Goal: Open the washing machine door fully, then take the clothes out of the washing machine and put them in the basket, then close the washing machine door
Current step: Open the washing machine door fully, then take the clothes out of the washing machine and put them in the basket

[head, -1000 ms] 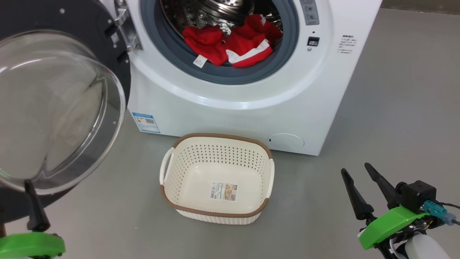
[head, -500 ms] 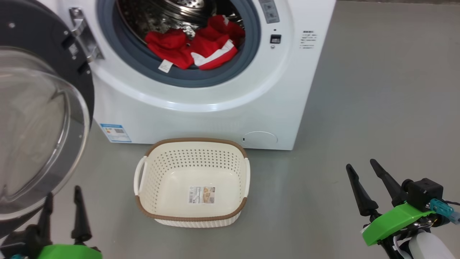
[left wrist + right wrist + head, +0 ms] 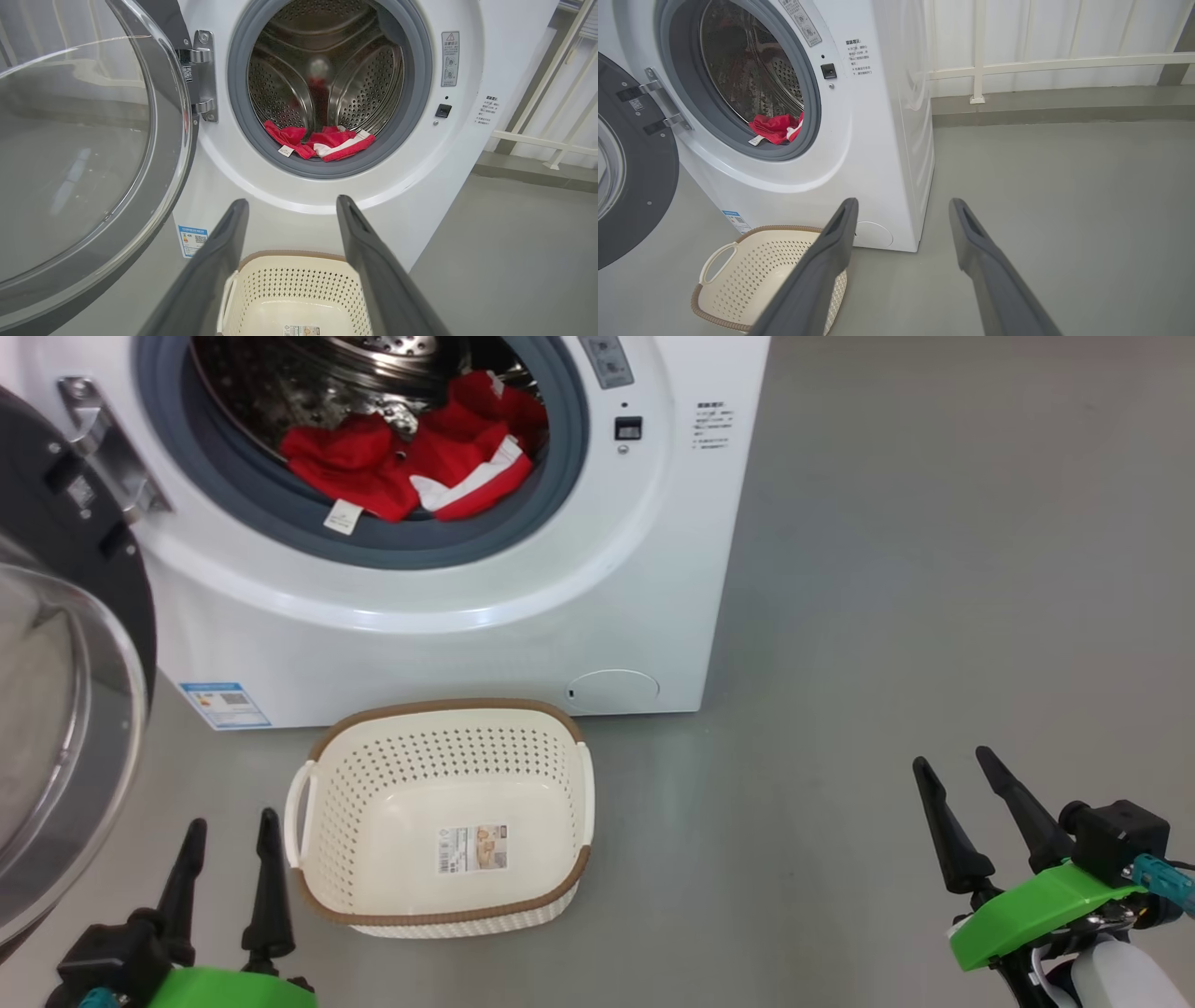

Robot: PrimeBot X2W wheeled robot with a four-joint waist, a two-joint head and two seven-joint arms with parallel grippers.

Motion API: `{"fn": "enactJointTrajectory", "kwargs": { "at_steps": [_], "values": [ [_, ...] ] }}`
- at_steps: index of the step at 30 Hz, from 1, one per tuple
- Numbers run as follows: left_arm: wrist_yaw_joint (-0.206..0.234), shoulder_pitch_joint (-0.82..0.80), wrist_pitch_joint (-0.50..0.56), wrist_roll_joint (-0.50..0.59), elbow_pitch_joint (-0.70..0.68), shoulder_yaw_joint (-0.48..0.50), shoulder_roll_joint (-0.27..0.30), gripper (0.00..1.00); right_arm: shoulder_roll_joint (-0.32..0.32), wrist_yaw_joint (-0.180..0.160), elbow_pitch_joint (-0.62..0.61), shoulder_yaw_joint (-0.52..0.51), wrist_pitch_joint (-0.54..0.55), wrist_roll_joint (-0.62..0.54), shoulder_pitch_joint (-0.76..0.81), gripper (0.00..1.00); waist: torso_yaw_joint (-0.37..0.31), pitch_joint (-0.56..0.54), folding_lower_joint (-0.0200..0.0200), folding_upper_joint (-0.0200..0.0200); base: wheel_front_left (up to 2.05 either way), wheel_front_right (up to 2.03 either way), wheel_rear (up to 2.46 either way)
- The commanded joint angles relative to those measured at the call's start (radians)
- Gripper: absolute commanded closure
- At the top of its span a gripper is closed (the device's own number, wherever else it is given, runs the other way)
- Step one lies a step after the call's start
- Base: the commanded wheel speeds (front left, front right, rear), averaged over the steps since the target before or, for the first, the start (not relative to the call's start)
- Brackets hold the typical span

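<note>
The white washing machine stands with its washing machine door swung open to the left. The red clothes lie at the front of the steel drum, a white tag hanging over the grey gasket; they are also in the left wrist view and the right wrist view. The cream basket sits empty on the floor before the machine. My left gripper is open just left of the basket, below the door. My right gripper is open over bare floor, far right of the basket.
Grey floor spreads to the right of the machine. A white railing runs along the wall behind it. A blue label and a round cap sit low on the machine's front.
The head camera has turned right, so the machine and basket sit further left in view. My left gripper has come away from the door's lower rim to beside the basket, both fingers now showing.
</note>
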Motion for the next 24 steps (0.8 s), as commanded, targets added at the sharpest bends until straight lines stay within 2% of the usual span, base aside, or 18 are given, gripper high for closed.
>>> {"fn": "enactJointTrajectory", "kwargs": {
  "at_steps": [1, 10, 24],
  "values": [
    [-0.003, -0.008, -0.008, -0.005, -0.031, 0.024, 0.023, 0.0, -0.011, 0.002, -0.028, 0.01, -0.012, -0.015, 0.004, 0.0, -0.014, 0.005, 0.0, 0.0, 0.0, 0.0, 0.0],
    [-0.003, 0.009, -0.008, -0.022, -0.04, -0.009, 0.034, 0.0, -0.008, 0.002, -0.032, -0.003, -0.012, -0.018, 0.016, 0.0, -0.04, 0.0, 0.0, 0.0, 0.0, 0.0, 0.0],
    [-0.003, 0.006, -0.008, -0.048, -0.046, -0.021, 0.048, 0.0, -0.005, 0.002, -0.031, -0.007, -0.012, -0.023, 0.016, 0.0, -0.038, -0.004, 0.0, 0.0, 0.0, 0.0, 0.0]
  ]
}}
